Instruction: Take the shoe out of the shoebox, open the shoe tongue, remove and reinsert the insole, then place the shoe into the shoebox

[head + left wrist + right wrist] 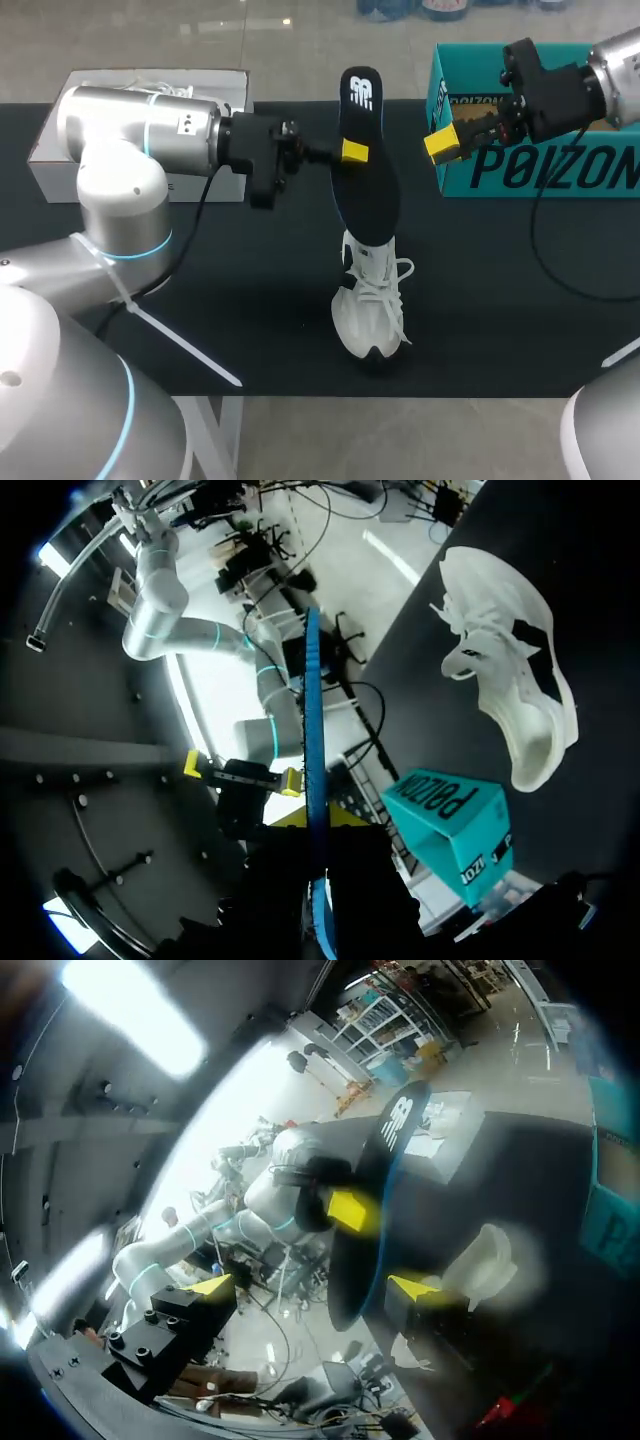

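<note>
My left gripper (352,152) is shut on the black insole (366,170), holding it roughly flat in the air, well above the white shoe (372,305). The shoe stands on the black table, toe towards the front edge. Seen edge-on in the left wrist view, the insole (314,740) is a thin blue line running out from between the left gripper's (318,825) fingers, with the shoe (510,680) off to one side. My right gripper (445,142) hangs open to the right of the insole, in front of the teal shoebox (540,170). From the right wrist view, the insole (385,1190) lies ahead of the open right gripper (310,1285).
A white box (60,150) holding white paper sits at the back left, partly behind my left arm. The teal shoebox (455,820) stands at the back right. The black mat's front edge runs just below the shoe's toe.
</note>
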You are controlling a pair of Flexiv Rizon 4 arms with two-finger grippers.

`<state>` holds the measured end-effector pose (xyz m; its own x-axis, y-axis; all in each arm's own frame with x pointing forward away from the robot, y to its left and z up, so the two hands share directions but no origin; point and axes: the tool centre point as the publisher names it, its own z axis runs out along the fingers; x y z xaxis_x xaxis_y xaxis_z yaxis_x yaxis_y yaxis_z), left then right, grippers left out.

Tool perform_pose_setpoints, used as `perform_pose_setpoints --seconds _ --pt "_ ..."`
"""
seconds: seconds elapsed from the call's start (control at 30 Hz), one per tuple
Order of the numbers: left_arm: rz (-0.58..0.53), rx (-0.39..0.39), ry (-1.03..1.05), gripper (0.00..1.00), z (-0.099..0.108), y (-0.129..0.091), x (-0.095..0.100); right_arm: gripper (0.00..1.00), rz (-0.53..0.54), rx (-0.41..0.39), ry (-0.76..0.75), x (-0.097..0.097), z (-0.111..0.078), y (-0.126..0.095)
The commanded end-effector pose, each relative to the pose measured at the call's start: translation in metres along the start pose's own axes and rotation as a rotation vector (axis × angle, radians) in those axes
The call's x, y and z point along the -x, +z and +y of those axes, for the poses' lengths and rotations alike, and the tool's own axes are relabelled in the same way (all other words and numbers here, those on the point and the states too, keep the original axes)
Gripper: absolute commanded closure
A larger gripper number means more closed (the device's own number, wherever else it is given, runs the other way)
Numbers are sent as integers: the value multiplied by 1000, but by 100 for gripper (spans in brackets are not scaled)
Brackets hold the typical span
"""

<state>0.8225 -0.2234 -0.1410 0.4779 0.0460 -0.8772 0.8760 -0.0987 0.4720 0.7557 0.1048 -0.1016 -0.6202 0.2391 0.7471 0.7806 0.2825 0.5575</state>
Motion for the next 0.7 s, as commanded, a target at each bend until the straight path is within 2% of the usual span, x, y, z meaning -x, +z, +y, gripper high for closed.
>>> perform_pose_setpoints --seconds 0.03,0.23,0.7 --pt "1 3 2 100 -1 1 0 0 26 -4 -12 3 11 10" --pt "1 3 2 100 -1 1 0 0 8 -21 -35 10 21 21" --pt "1 3 2 100 -1 1 0 0 -3 -2 -6 39 18 38"
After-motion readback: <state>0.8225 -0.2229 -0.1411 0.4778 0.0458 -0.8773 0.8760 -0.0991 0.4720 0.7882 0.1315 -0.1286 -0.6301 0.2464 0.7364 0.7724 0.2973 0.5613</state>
